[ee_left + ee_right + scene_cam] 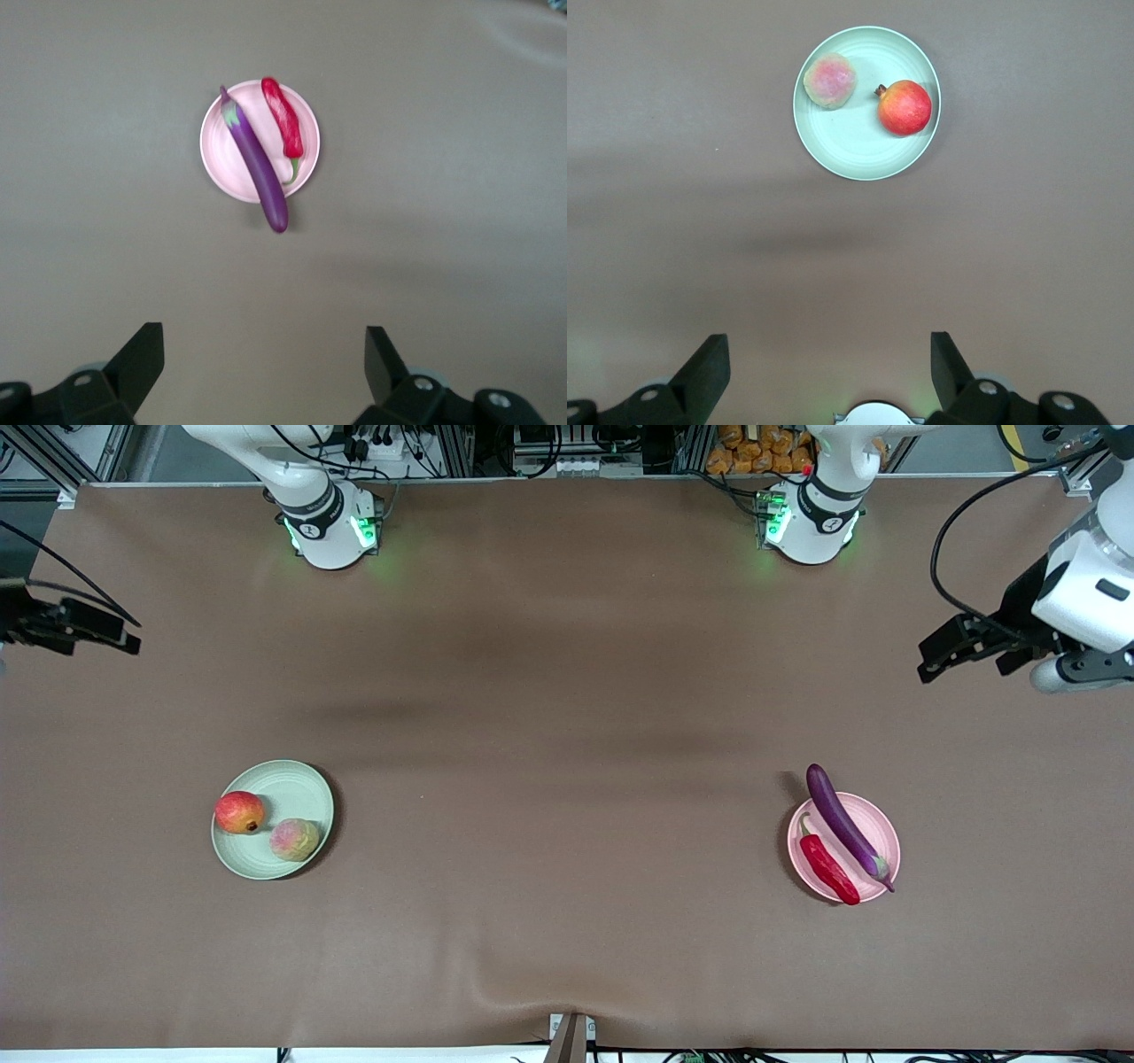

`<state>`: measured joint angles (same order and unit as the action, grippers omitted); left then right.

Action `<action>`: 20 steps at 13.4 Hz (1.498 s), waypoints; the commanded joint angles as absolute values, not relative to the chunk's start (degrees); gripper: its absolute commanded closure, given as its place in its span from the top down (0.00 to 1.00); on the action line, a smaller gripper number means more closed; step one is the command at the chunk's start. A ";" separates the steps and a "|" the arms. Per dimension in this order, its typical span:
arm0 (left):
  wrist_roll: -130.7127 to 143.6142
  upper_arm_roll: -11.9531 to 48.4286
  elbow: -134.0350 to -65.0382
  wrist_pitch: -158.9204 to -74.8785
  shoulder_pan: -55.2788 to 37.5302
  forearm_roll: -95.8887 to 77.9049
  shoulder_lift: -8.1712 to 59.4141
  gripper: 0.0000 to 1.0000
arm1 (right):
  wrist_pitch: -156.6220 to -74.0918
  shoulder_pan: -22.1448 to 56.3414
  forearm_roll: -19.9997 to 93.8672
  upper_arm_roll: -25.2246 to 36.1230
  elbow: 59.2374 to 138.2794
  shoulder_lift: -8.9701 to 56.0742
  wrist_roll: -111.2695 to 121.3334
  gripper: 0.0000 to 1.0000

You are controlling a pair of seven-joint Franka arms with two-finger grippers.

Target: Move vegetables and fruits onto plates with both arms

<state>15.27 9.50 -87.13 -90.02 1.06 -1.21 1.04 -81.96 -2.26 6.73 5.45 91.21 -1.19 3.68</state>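
The purple eggplant (pixel 843 823) and the red chili pepper (pixel 828 865) lie side by side on the pink plate (pixel 877 815), toward the left arm's end of the table. One end of the eggplant sticks out over the rim. They also show in the left wrist view: eggplant (pixel 257 168), chili (pixel 284 123), plate (pixel 219 150). The red-orange fruit (pixel 239 812) and the pinkish fruit (pixel 294 839) sit on the mint green plate (pixel 283 784). The right wrist view shows them as well: (pixel 904 107), (pixel 829 80), plate (pixel 859 146). My left gripper (pixel 961 657) (pixel 264 341) is open and empty, raised. My right gripper (pixel 106 631) (pixel 830 345) is open and empty, raised.
A brown cloth (pixel 567 717) covers the table. The arm bases (pixel 332 531) (pixel 806 527) stand along the edge farthest from the front camera. A small mount (pixel 571 1036) sits at the nearest edge.
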 commanded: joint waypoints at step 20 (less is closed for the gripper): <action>7.12 -0.98 -86.13 -81.65 -2.74 -1.32 -3.43 1.00 | -80.86 -0.53 0.79 3.34 84.81 3.08 1.23 1.00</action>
